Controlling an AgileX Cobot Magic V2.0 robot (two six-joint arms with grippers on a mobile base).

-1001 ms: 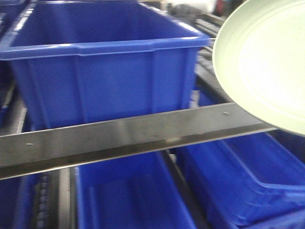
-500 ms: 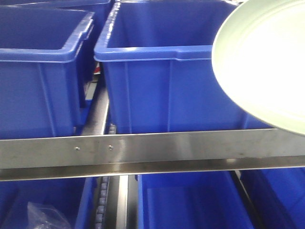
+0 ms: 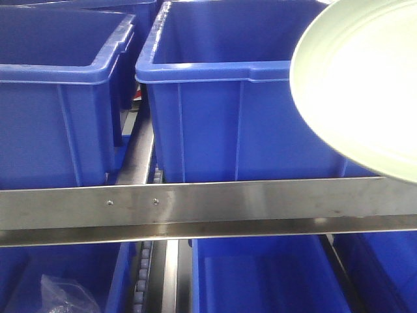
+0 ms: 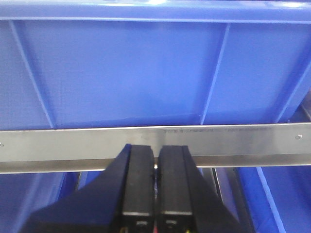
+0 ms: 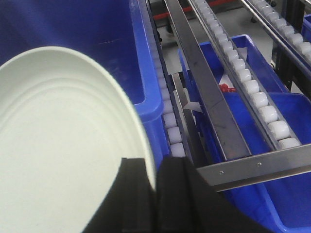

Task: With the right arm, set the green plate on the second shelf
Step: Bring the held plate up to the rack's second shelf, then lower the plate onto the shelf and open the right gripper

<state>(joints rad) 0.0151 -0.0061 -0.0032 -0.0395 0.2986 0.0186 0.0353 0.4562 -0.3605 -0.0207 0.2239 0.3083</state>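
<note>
The pale sage-green plate [image 3: 365, 85] is held in the air at the upper right of the front view, tilted, in front of a blue bin [image 3: 228, 111]. In the right wrist view the plate [image 5: 63, 150] fills the left side, and my right gripper [image 5: 154, 167] is shut on its rim, one black finger on each face. The plate hangs in front of the open blue bin [image 5: 97, 29]. My left gripper [image 4: 155, 155] is shut and empty, its black fingers pressed together in front of a steel shelf rail [image 4: 233, 141].
A steel rail [image 3: 208, 208] crosses the front view below two blue bins [image 3: 58, 98]. More blue bins [image 3: 260, 280] sit on the level beneath, one with a clear plastic bag [image 3: 62, 297]. White roller tracks [image 5: 243, 77] and a steel bar [image 5: 204, 87] run to the right of the plate.
The front view has swung from a slanted rail with one bin to a level rail with two bins, then shifted slightly. The plate keeps its place at the upper right.
</note>
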